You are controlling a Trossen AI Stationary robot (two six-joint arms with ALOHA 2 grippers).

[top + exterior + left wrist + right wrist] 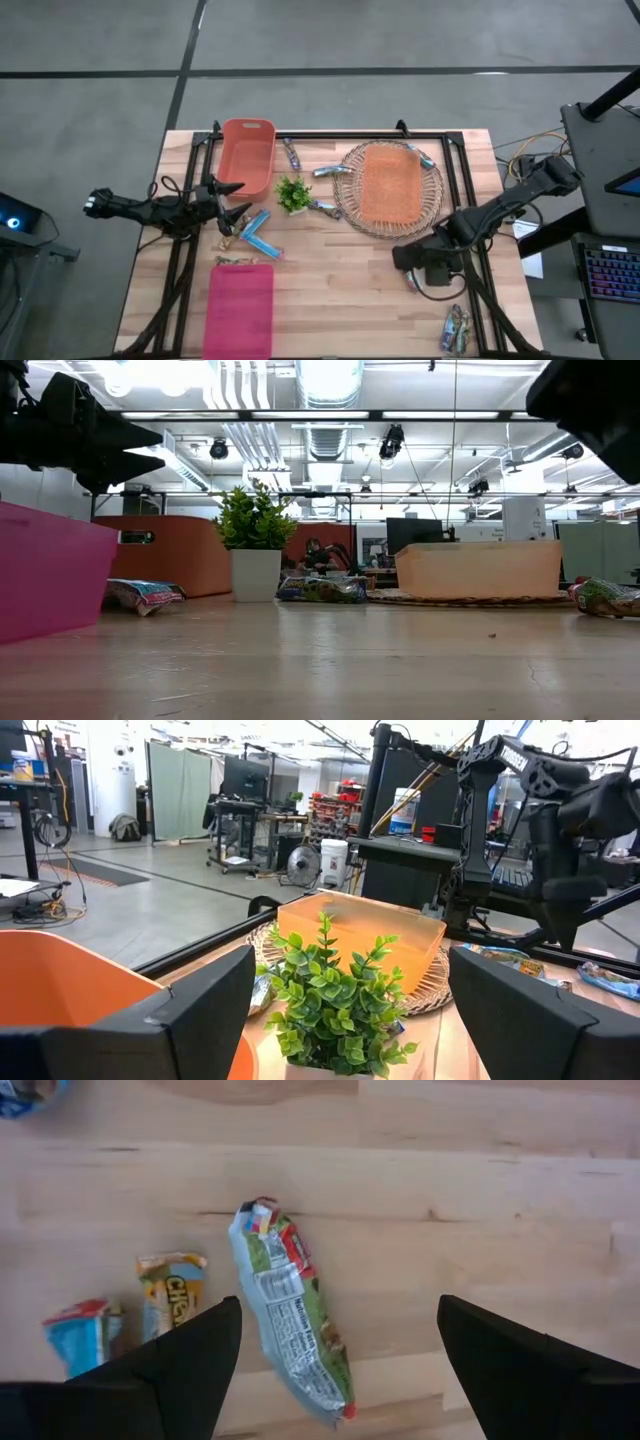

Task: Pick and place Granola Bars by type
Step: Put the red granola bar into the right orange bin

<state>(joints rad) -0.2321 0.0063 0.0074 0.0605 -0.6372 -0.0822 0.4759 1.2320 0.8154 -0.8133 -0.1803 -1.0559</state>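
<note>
Granola bars lie scattered flat on the wooden table. Two bright blue bars [258, 237] and a tan one [236, 262] lie near the pink bin, others by the plant [325, 208] and at the near right edge [455, 328]. My right gripper [340, 1305] is open and points down over a silver-green bar [290, 1315], which lies between its fingers untouched. A tan bar [170, 1295] and a blue one [80, 1330] lie beside it. My left gripper [352, 960] is open and hovers level by the orange bin, facing the small green plant [335, 1000].
An orange bin [247, 155] stands at the far left and a pink bin [240, 308] at the near left. A wicker tray [430, 200] holding an orange tray sits at the far right. The plant [293, 193] stands mid-table. Black frame rails [470, 200] run along the table's sides.
</note>
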